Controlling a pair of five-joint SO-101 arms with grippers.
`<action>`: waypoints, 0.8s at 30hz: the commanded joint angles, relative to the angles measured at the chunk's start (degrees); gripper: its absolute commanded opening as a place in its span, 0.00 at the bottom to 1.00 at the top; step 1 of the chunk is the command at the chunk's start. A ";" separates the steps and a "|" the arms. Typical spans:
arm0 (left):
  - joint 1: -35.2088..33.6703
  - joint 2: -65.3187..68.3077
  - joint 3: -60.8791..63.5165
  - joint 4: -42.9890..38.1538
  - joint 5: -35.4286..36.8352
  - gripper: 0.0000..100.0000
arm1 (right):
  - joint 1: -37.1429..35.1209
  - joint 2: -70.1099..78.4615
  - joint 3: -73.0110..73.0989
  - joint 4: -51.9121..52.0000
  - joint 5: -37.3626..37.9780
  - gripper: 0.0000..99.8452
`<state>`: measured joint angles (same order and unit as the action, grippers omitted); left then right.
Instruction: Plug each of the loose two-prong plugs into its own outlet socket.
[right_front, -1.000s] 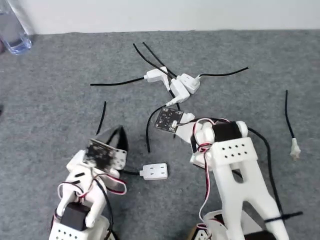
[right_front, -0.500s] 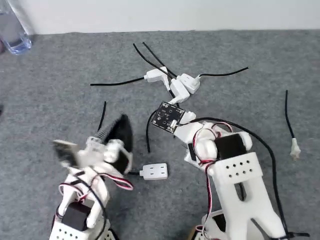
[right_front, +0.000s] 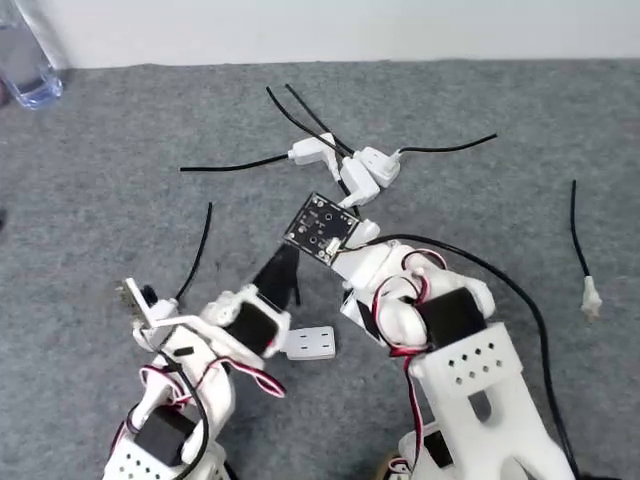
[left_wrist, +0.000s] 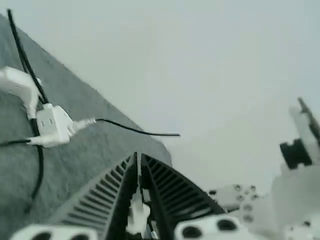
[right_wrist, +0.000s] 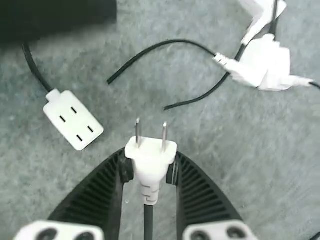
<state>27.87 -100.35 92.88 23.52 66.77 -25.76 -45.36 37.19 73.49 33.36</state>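
My right gripper (right_wrist: 150, 162) is shut on a white two-prong plug (right_wrist: 150, 159), prongs pointing away from it above the carpet. A white outlet socket (right_wrist: 73, 118) lies just beyond, also the white outlet socket (right_front: 308, 342) in the high view, slightly tilted. Its black cord lies on the carpet below my left gripper (right_front: 272, 280), which is shut on nothing; the left wrist view has no cord pinched between that gripper's fingers (left_wrist: 120, 192). A white outlet with a plug in it (right_front: 365, 170) lies farther back. Another loose plug (right_front: 590, 297) sits at the right.
A white plug (right_front: 310, 150) with a black cord lies by the joined pair at the back. Loose black cords (right_front: 200, 235) cross the grey carpet. A clear bottle (right_front: 25, 60) stands at the far left corner by the white wall.
My left wrist has rolled and its gripper has swung right toward the right arm; the outlet socket has not moved. My right arm shifted slightly back and left with the plug.
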 joint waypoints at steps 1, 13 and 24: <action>3.52 -0.26 -0.13 -1.49 0.70 0.01 | -0.31 -2.95 -0.88 -1.19 0.18 0.01; 15.74 -0.26 0.13 -1.58 0.35 0.01 | 1.89 -17.71 12.04 -8.57 5.36 0.01; 17.32 -0.26 0.22 -1.58 0.35 0.01 | -1.98 -24.40 15.47 -8.31 5.63 0.01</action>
<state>45.01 -100.35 93.32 23.34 67.12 -26.55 -68.31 53.10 66.02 38.20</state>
